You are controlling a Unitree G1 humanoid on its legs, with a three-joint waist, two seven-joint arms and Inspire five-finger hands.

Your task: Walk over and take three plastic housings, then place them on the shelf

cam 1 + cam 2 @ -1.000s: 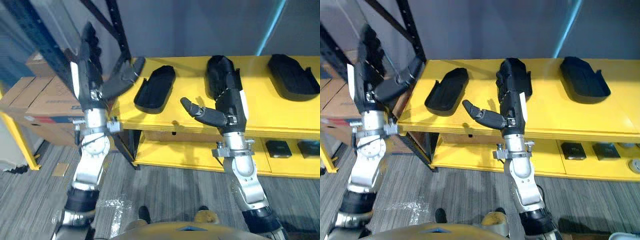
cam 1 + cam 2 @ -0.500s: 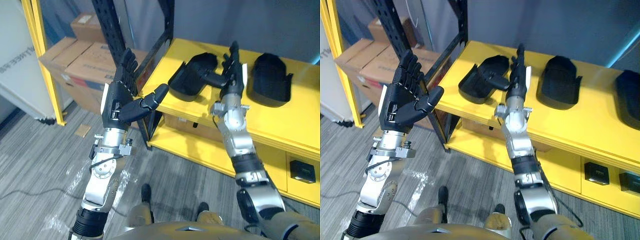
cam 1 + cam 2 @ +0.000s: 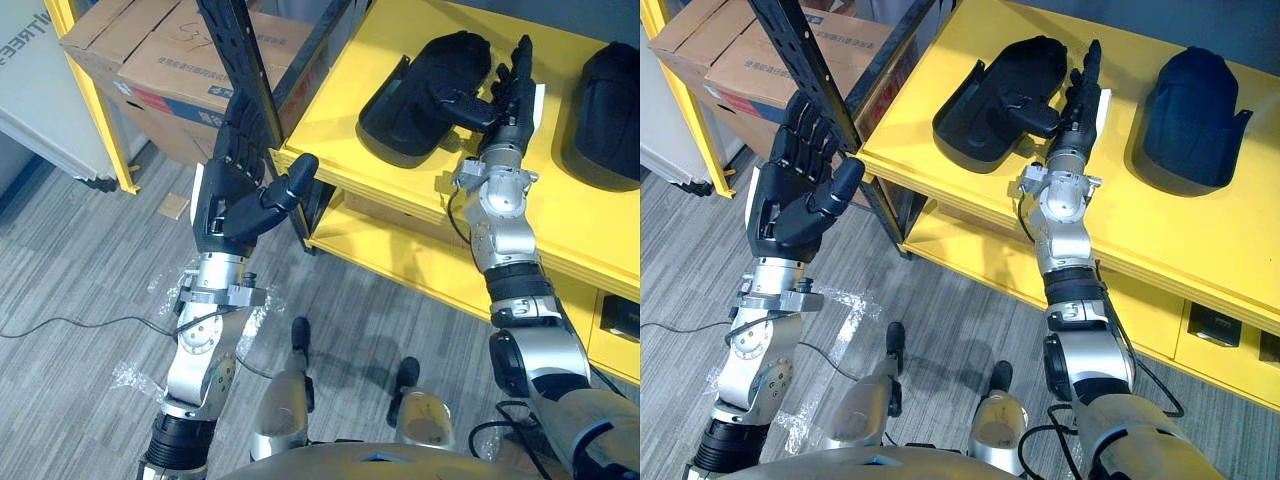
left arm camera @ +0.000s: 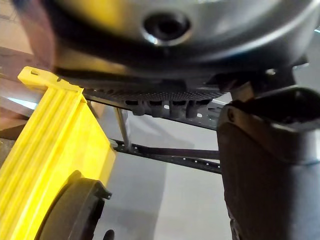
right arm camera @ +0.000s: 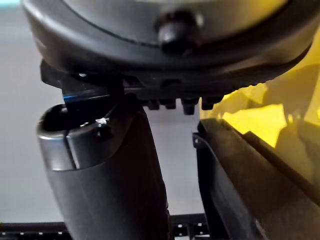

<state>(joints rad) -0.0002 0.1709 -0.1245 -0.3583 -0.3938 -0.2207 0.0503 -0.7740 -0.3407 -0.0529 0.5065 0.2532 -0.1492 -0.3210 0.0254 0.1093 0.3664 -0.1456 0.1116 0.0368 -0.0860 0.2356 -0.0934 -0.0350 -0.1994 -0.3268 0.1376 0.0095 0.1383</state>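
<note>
The right hand (image 3: 508,105) has moved closer to the black, shell-shaped plastic housing (image 3: 415,85) at 1 o'clock on the yellow metal shelf (image 3: 335,120). Its fingers are straight and its thumb reaches over the rim, nothing gripped yet. The left hand (image 3: 240,185), at 9 o'clock, is spread and empty. A grasp seems next.

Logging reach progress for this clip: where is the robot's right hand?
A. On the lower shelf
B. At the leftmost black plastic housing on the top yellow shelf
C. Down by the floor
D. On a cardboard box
B: the right hand, fingers straight, is at the right edge of the leftmost plastic housing on the top yellow shelf, with its thumb over the housing's hollow.
</note>
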